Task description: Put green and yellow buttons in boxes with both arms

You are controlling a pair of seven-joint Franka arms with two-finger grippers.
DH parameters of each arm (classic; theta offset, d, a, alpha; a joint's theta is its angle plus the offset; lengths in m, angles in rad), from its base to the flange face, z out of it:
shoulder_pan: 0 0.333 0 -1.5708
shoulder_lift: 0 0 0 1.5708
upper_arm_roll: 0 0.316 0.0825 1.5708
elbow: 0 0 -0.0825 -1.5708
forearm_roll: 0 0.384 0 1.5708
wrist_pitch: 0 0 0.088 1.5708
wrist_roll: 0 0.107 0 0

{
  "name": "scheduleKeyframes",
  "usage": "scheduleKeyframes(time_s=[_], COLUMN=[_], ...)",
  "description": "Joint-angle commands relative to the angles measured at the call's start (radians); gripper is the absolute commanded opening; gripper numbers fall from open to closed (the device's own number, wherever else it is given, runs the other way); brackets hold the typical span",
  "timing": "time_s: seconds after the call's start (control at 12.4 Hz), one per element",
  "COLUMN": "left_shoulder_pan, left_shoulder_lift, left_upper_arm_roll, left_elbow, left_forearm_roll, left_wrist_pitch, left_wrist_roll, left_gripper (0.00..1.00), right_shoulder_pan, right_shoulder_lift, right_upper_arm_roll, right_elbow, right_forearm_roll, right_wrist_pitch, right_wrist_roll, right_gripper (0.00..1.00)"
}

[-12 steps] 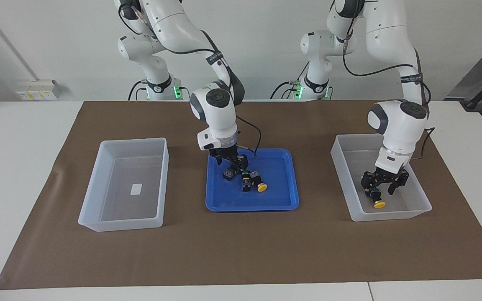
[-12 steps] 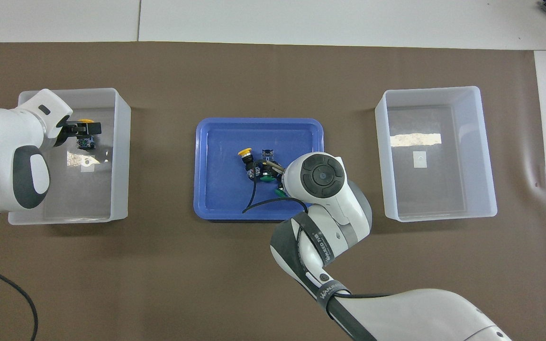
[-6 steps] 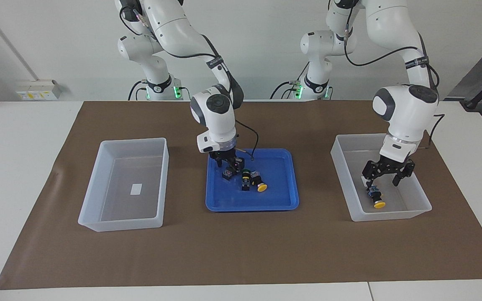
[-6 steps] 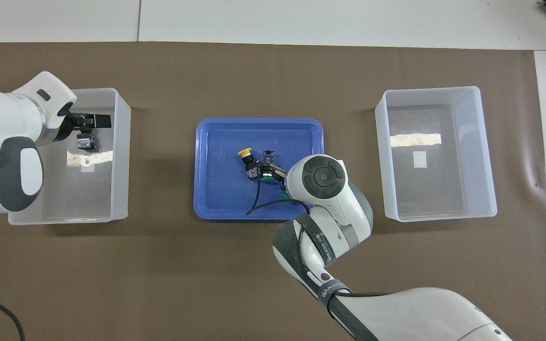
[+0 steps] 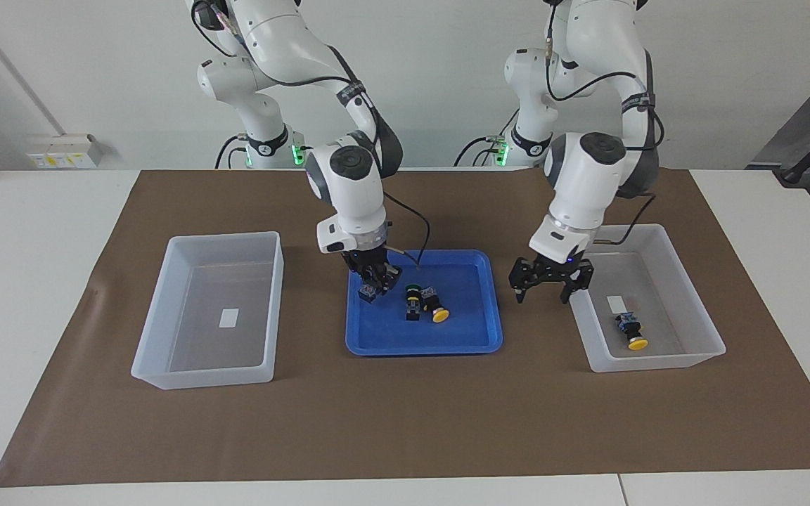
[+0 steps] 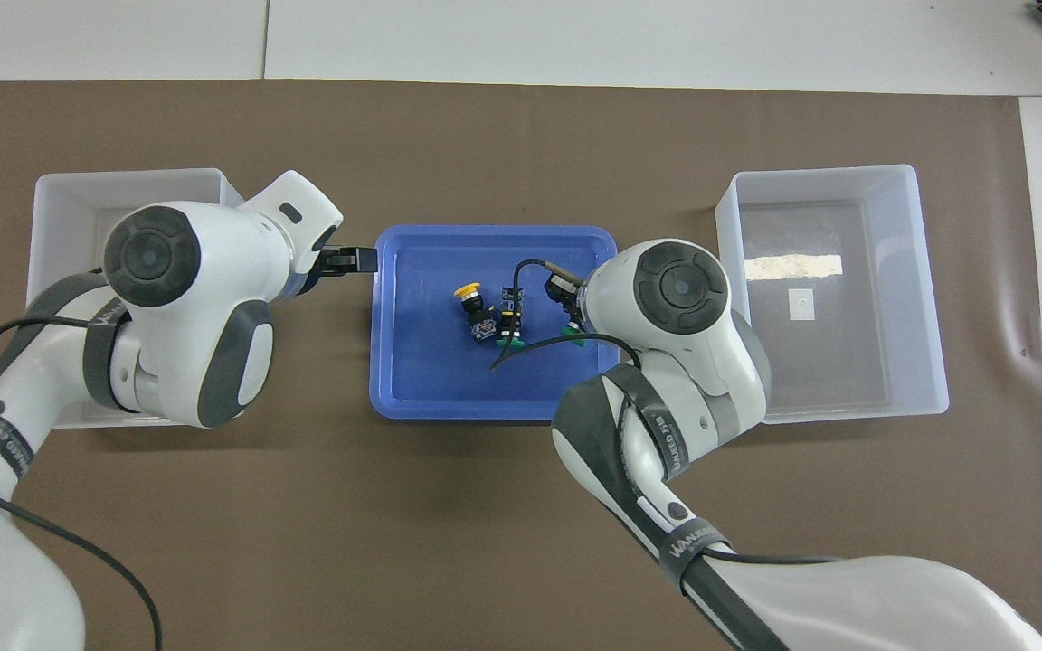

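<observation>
One yellow button's boxed — arms are mid-swap

Right gripper (image 5: 374,283) is pinched on a green button (image 5: 368,290) over the blue tray (image 5: 489,309), lifting it out; left gripper (image 5: 543,284) hangs wide open and empty between the tray and its box (image 5: 711,330), where a yellow button (image 5: 633,337) lies — two buttons (image 5: 425,305) remain in the tray, the other box (image 5: 166,351) waits.

The right arm's strap (image 6: 666,440) reads "WANEED".
</observation>
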Motion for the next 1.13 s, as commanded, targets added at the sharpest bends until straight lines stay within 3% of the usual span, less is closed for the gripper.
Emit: scheduleKeyframes(time_s=[0.0,0.16,0.4,0.56,0.73,0.81,0.97,1.05], left_shoulder_pan=[-0.098,-0.141,-0.181,-0.198,-0.214,-0.215,-0.215,-0.215], left_shoulder_lift=[0.060,0.114,0.142,0.175,0.194,0.192,0.189,0.186], left_upper_arm_roll=[0.019,0.019,0.016,0.016,0.018,0.016,0.018,0.021], left_elbow=[0.017,0.045,0.046,0.042,0.032,0.028,0.016,0.017], left_forearm_roll=[0.015,0.015,0.011,0.009,0.008,0.008,0.008,0.009], left_wrist_pitch=[0.059,0.100,0.137,0.203,0.218,0.218,0.211,0.197], left_wrist_roll=[-0.163,-0.259,-0.293,-0.296,-0.296,-0.296,-0.302,-0.302], left_gripper=[1.00,1.00,1.00,1.00,1.00,0.84,0.21,0.00], right_shoulder_pan=[-0.100,-0.223,-0.379,-0.458,-0.484,-0.489,-0.490,-0.490], right_shoulder_lift=[-0.098,-0.135,-0.126,-0.088,-0.055,-0.040,-0.015,0.001], right_upper_arm_roll=[0.001,0.000,0.000,0.000,0.000,0.000,0.001,0.000], right_elbow=[-0.003,-0.005,-0.027,-0.066,-0.086,-0.086,-0.090,-0.097], right_forearm_roll=[-0.004,-0.004,-0.004,-0.003,-0.003,-0.001,0.011,0.011], right_wrist_pitch=[-0.080,-0.122,-0.115,-0.032,0.017,0.022,0.056,0.072], right_wrist_roll=[-0.242,-0.494,-0.855,-1.011,-1.044,-1.044,-1.038,-1.035], right_gripper=[0.00,0.00,0.00,0.00,0.00,0.00,0.00,0.00])
